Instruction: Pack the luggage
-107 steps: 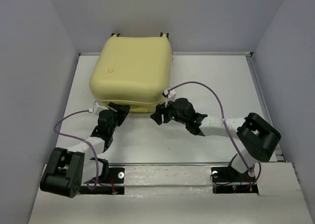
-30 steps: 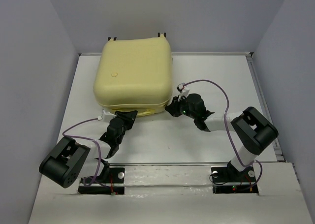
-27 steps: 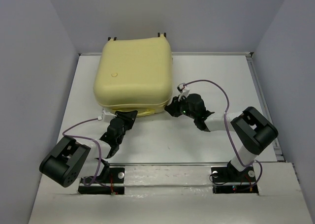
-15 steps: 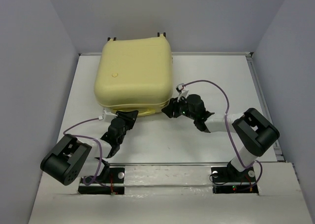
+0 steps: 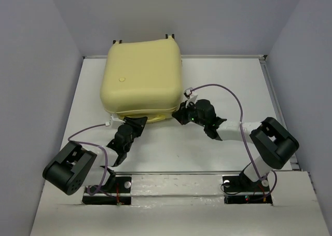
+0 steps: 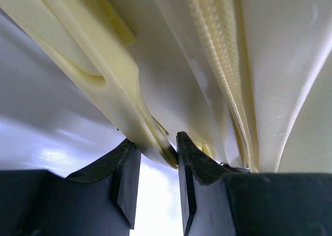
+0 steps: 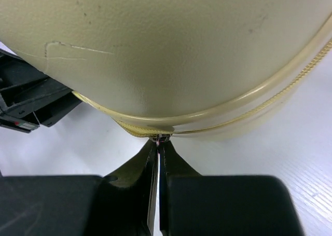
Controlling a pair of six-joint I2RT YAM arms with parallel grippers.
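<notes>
The luggage is a pale yellow hard-shell suitcase lying closed at the back left of the table. My left gripper is at its near edge. In the left wrist view the fingertips pinch a pale yellow handle strip on the shell, beside the zipper. My right gripper is at the near right corner. In the right wrist view it is shut on a small metal zipper pull where the zipper line meets the shell.
The white table has a raised rim at the back and right, and grey walls stand on three sides. Purple cables loop from both wrists. The left arm's black body shows beside the suitcase in the right wrist view.
The right gripper shifted right along the suitcase's near edge and shut on the zipper pull. The left gripper has moved right and closed on the handle strip, and the suitcase has shifted slightly.
</notes>
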